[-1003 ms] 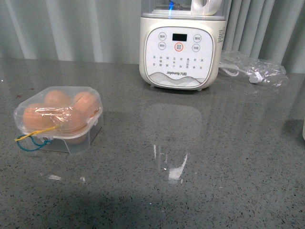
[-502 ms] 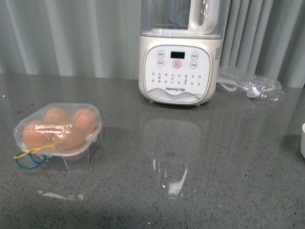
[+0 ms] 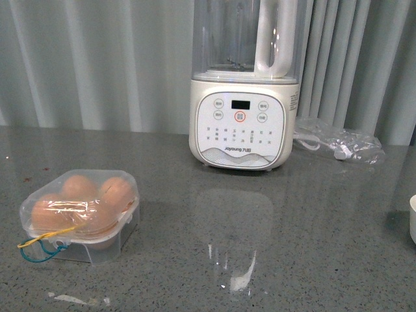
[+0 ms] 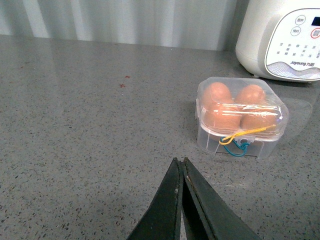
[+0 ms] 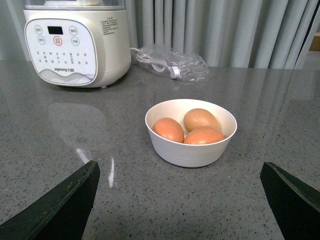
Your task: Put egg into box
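The clear box (image 3: 81, 213) sits at the left of the grey counter with its lid closed over several brown eggs, a yellow and a blue band at its front. It also shows in the left wrist view (image 4: 241, 116). My left gripper (image 4: 180, 161) is shut and empty, hovering over the counter short of the box. A white bowl (image 5: 190, 132) holds three brown eggs (image 5: 200, 120). My right gripper (image 5: 182, 172) is wide open and empty, just short of the bowl. Neither arm shows in the front view.
A large white blender (image 3: 240, 97) with a button panel stands at the back centre, also in the right wrist view (image 5: 75, 42). A clear plastic bag with a cable (image 3: 338, 143) lies to its right. The bowl's edge (image 3: 412, 218) shows at the right border.
The front view has tilted upward: the box, blender and bag all sit lower in the picture than before. Nothing on the counter has moved.
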{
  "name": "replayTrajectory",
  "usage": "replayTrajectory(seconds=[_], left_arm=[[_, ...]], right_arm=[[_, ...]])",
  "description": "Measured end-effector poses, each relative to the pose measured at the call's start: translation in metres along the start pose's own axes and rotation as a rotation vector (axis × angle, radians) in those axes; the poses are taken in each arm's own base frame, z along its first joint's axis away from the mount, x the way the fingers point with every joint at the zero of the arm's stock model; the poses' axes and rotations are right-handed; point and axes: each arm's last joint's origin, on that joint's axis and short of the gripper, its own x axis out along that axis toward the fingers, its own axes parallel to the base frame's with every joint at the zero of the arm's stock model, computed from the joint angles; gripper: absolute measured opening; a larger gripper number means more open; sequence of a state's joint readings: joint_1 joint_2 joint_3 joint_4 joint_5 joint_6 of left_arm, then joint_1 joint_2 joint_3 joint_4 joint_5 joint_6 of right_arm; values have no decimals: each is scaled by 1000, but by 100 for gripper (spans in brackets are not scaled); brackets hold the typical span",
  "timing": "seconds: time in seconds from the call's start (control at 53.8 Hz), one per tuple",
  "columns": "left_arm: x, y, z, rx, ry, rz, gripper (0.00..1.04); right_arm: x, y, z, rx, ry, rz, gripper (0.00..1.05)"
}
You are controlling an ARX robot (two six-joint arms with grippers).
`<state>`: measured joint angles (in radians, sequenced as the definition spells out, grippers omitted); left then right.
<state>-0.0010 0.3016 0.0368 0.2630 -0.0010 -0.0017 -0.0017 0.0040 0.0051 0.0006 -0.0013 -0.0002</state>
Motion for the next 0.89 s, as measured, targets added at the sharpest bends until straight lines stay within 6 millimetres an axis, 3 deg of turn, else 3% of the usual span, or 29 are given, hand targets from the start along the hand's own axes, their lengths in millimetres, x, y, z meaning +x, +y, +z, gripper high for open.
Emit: replayTrajectory(seconds=[0.836,0.892], left_arm=[[-21,0,-3,0,-27,0,4],[-21,0,-3,0,-27,0,13]], right_arm=[[0,0,0,0,0,0,98],[0,0,0,0,0,0,98]])
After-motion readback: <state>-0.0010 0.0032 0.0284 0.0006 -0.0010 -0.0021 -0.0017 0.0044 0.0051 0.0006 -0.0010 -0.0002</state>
